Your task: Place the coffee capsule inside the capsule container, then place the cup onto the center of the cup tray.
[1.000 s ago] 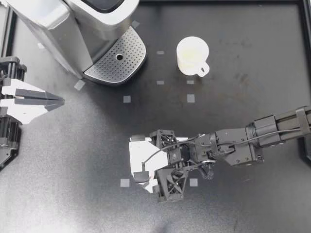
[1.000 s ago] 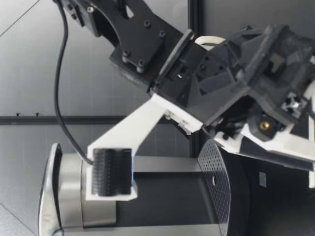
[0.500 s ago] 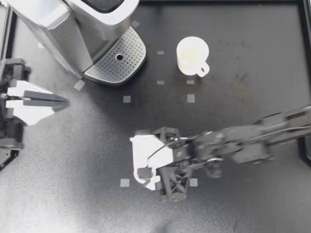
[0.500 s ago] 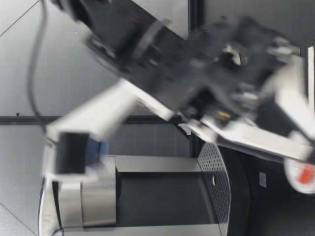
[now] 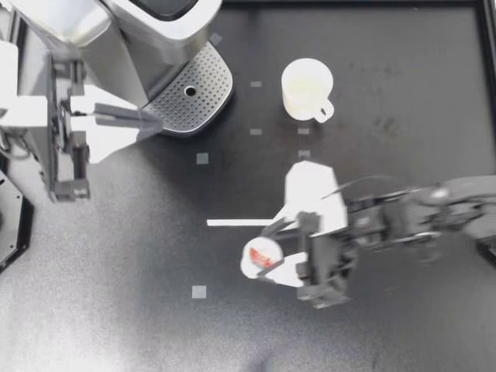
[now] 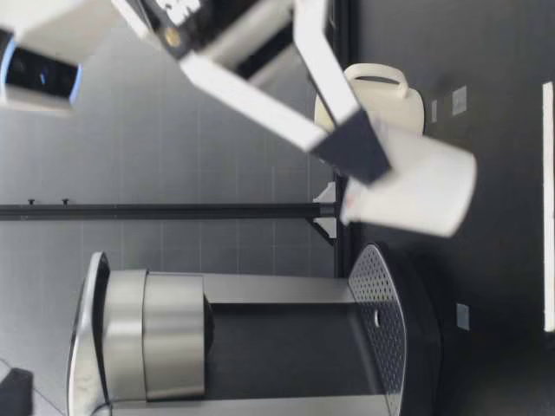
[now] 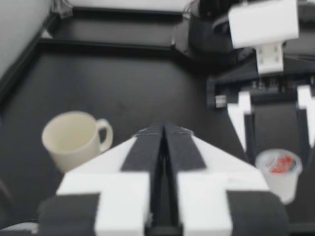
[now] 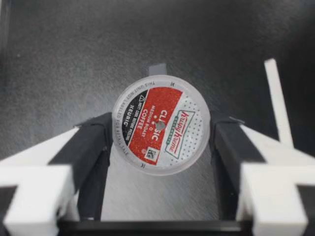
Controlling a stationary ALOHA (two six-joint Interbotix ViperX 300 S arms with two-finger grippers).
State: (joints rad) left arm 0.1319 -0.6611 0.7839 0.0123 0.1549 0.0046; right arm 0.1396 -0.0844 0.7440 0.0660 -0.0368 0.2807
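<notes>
My right gripper (image 5: 262, 262) is shut on the coffee capsule (image 5: 264, 256), a white pod with a red and black foil lid. The right wrist view shows the capsule (image 8: 161, 125) clamped between both black pads (image 8: 91, 147), lid toward the camera. Seen from the low view, the capsule (image 6: 414, 189) hangs above the table. The cream cup (image 5: 307, 88) stands upright at the back, handle toward the front right. My left gripper (image 5: 153, 122) is shut and empty, its tips over the front edge of the perforated cup tray (image 5: 194, 91). In the left wrist view the cup (image 7: 73, 140) sits beyond my shut fingers.
The silver coffee machine (image 5: 101, 39) fills the back left corner. A thin white strip (image 5: 236, 222) lies on the black table beside the capsule. Small grey tape squares (image 5: 202, 158) dot the surface. A black frame edges the table.
My right gripper closed on the capsule, lifted it off the table and swung it to the right. My left arm moved back and rightward to the cup tray's edge.
</notes>
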